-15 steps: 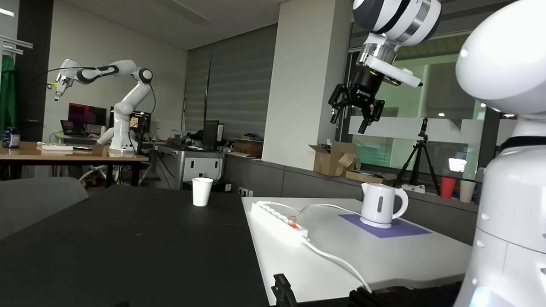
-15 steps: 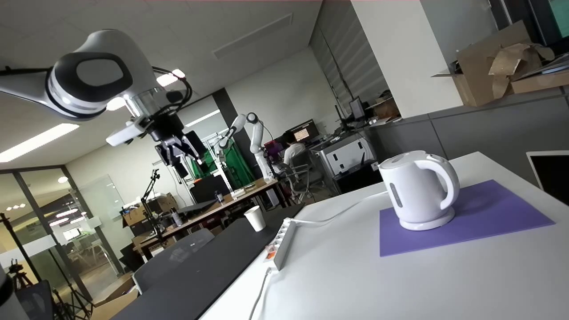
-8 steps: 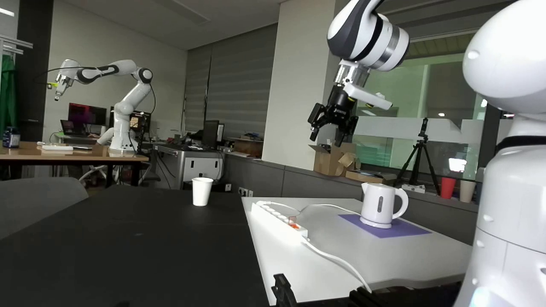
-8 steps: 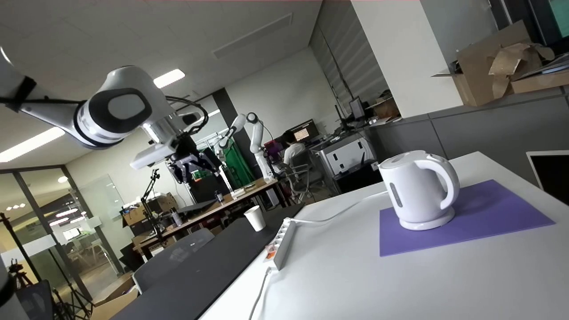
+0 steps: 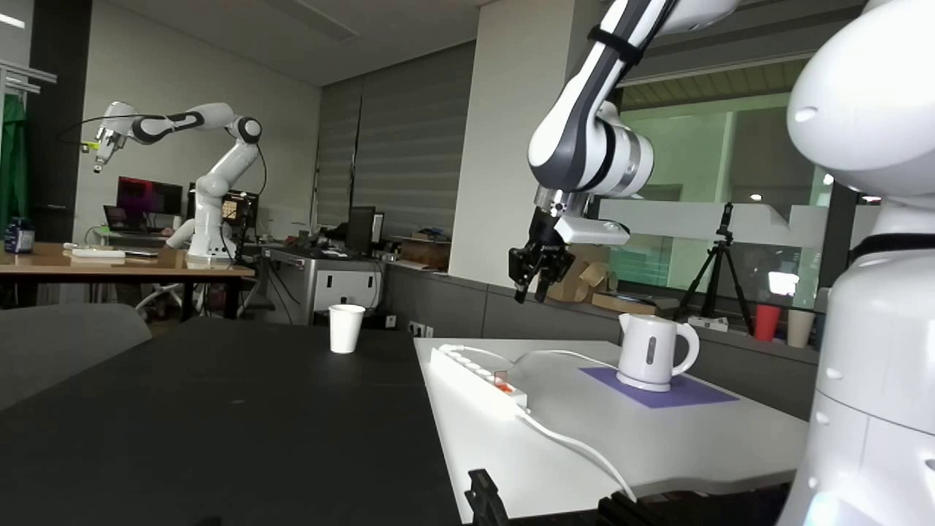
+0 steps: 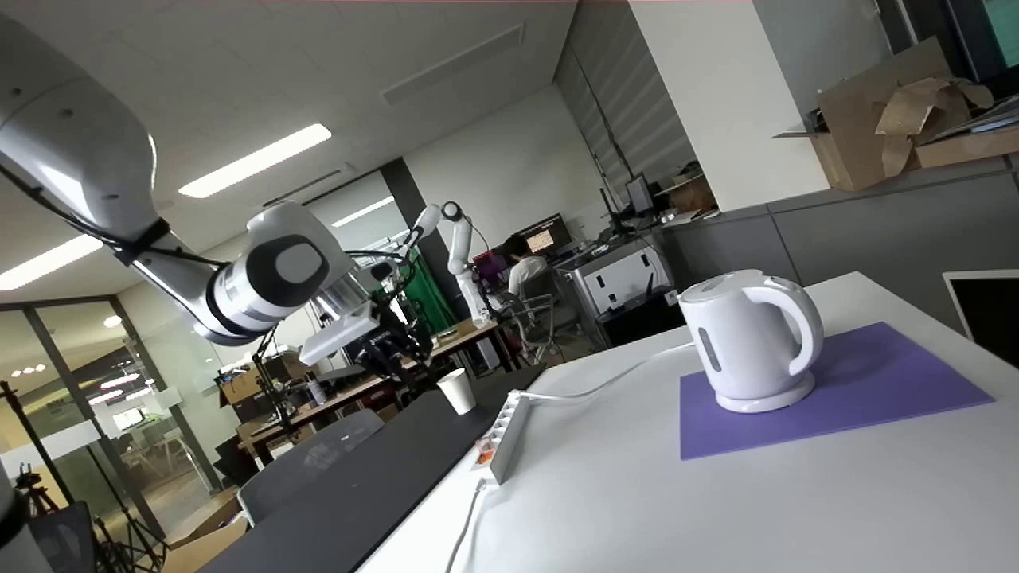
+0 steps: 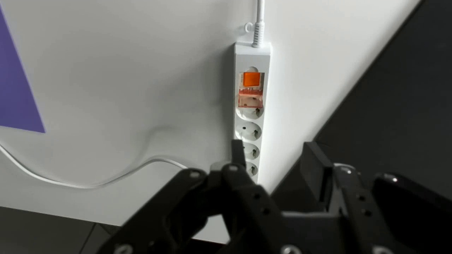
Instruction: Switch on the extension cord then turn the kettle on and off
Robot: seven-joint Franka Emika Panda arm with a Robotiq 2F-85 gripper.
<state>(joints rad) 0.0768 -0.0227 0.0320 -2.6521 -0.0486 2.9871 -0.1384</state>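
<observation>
The robot arm [image 5: 559, 146] holds its jaws pointed down above the white bench [image 6: 621, 501]; they stand apart, with a gap between their tips in the wrist view. The extension cord [image 7: 250, 120] lies flat on that bench, close to the edge beside the black bench [image 5: 219, 424]. Its orange switch [image 7: 251, 79] is in plain sight, the clear reddish cover [image 7: 250, 101] folded back over the nearest socket. One jaw hides part of the sockets further along. The kettle [image 6: 740, 350] stands upright on a purple mat [image 6: 884, 390], well apart from the extension cord, in both exterior views. A thin white cable [image 7: 84, 186] runs from the end away from the switch to behind the kettle. A white cup [image 5: 345, 330] stands on the black bench.
</observation>
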